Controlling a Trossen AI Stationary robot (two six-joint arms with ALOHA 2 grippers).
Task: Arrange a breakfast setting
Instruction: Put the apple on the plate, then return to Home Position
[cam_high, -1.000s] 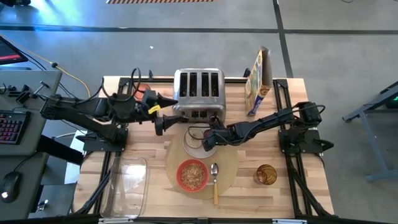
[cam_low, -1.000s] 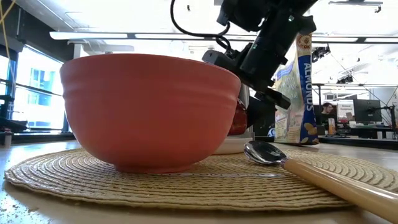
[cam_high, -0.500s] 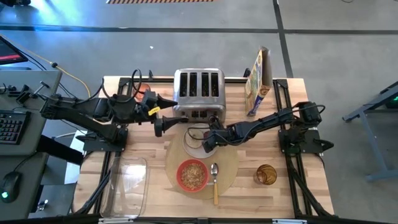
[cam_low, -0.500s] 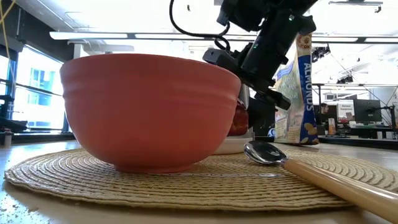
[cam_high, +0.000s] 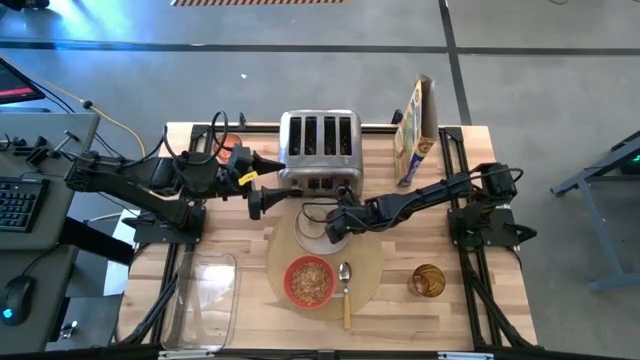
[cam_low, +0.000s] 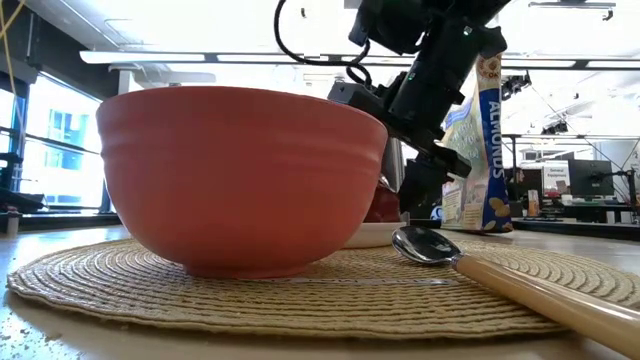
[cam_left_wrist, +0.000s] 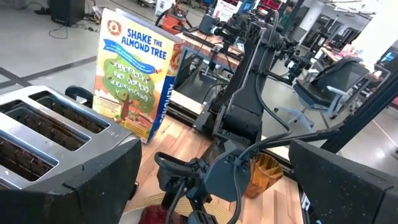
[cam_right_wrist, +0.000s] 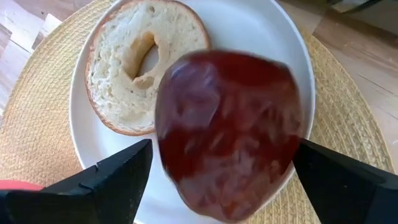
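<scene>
Dark red fruit (cam_right_wrist: 227, 134): I am releasing it between my right gripper's (cam_right_wrist: 224, 180) spread fingers, onto the small white plate (cam_right_wrist: 261, 31), beside the round bagel half (cam_right_wrist: 134, 65).

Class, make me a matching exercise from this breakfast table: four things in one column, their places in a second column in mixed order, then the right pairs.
Things
1. red bowl
2. bagel half
3. spoon
4. cereal box

Places
A. standing upright at the table's far edge, beside the toaster
B. on the white plate, next to the dark red fruit
C. on the placemat, holding cereal
D. lying on the placemat, just right of the bowl

Pairs: 1-C, 2-B, 3-D, 4-A
</scene>
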